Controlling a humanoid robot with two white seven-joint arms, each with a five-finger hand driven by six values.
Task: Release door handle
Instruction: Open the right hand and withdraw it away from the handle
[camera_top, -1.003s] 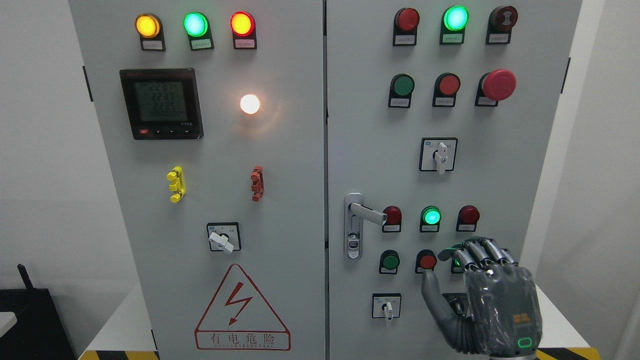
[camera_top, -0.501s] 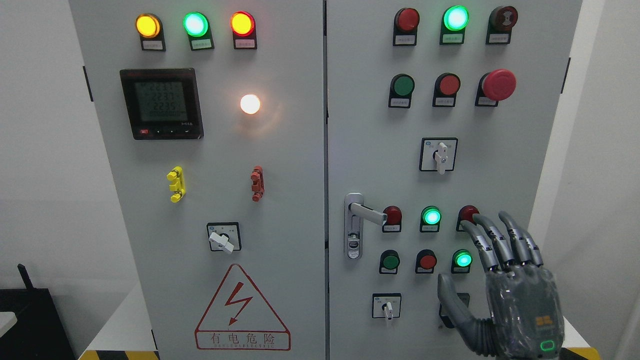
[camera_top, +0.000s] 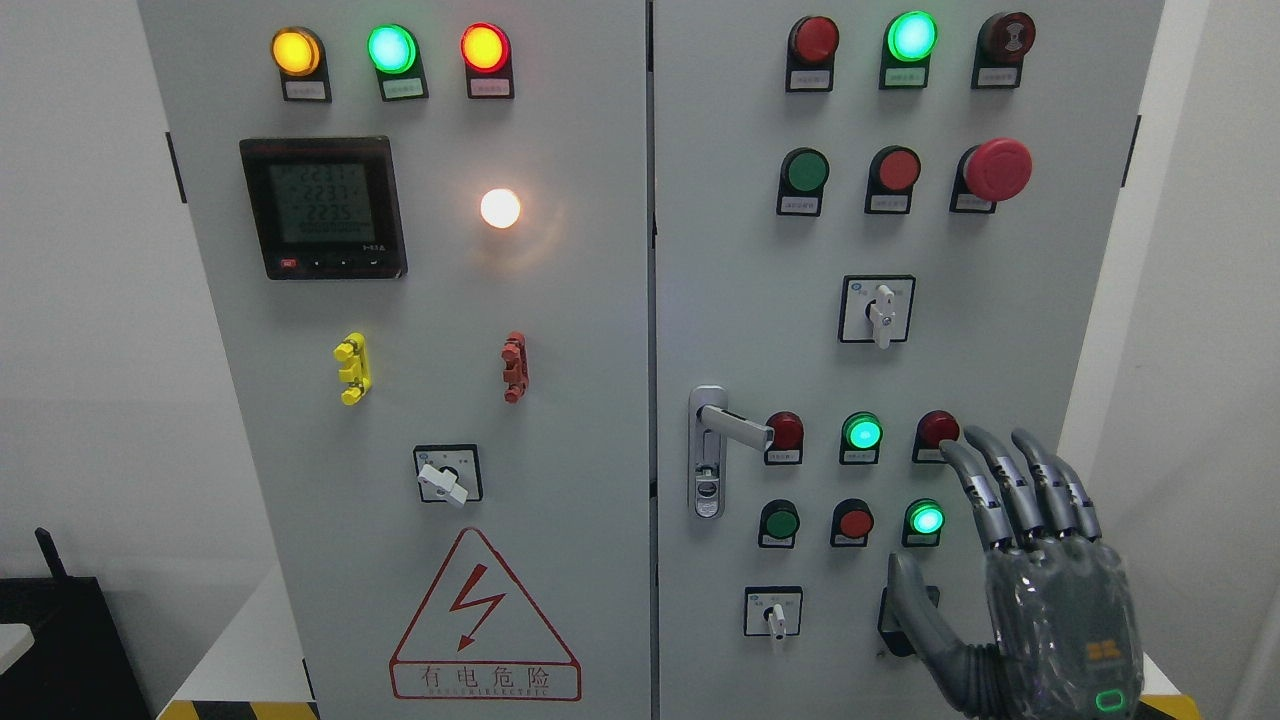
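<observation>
The handle (camera_top: 735, 425) is mounted at the left edge of the right door (camera_top: 1060, 300), its lever pointing right toward a red lamp (camera_top: 785, 431). Nothing is touching it; it is free. The right hand (camera_top: 1030, 570) is held well to the right of the handle, at the lower right of the door, with fingers (camera_top: 1010, 480) extended and spread wide and nothing held. One second earlier the fingers were curled, low against the door near the green lamp (camera_top: 926, 519), which was then hidden behind them; half a second ago they had been straightened, and the hand has since been shifted slightly further right and down. The green lamp is now uncovered. The release is judged complete, with only withdrawal of the arm left. The left hand is not seen
</observation>
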